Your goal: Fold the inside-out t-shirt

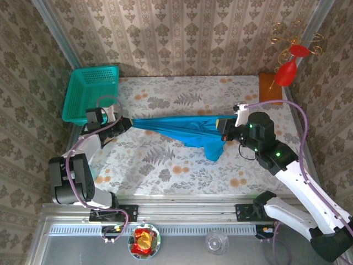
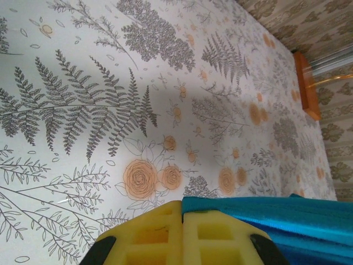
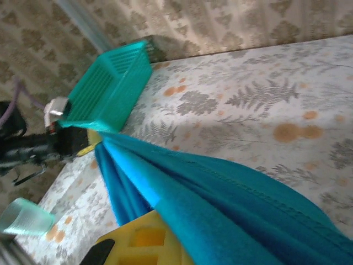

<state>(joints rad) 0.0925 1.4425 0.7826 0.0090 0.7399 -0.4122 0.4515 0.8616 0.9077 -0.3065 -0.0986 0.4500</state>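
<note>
- Left pincer (image 1: pixel 126 122): jaws closed, gripping the left end of the blue-teal t-shirt (image 1: pixel 182 130). It sits at the left side of the bench (image 1: pixel 165 165), just near of the teal mesh basket (image 1: pixel 91 94).
- Left wrist view: the yellow fingers of the left pincer (image 2: pixel 182 223) meet with no gap. The t-shirt's (image 2: pixel 270 221) hemmed edge comes out from between them and runs off to the right.
- Right pincer (image 1: pixel 224 130): jaws closed, gripping the right end of the t-shirt, right of bench centre.
- Right wrist view: cloth of the t-shirt (image 3: pixel 231 199) drapes over the yellow finger of the right pincer (image 3: pixel 138 240) and hides the jaw line.
- T-shirt position: pulled into a narrow band left to right between the two pincers, across the middle of the bench.
- A loose lobe hangs toward the near side, just left of the right pincer. Cannot tell whether it touches the bench.
- Shadow lies on the floral bench cover under the band.
- Basket (image 3: pixel 113 88) stands at the far left corner, apart from the cloth.
- Orange-brown wooden block (image 1: pixel 267 81) lies at the far right corner, well apart from the t-shirt.
</note>
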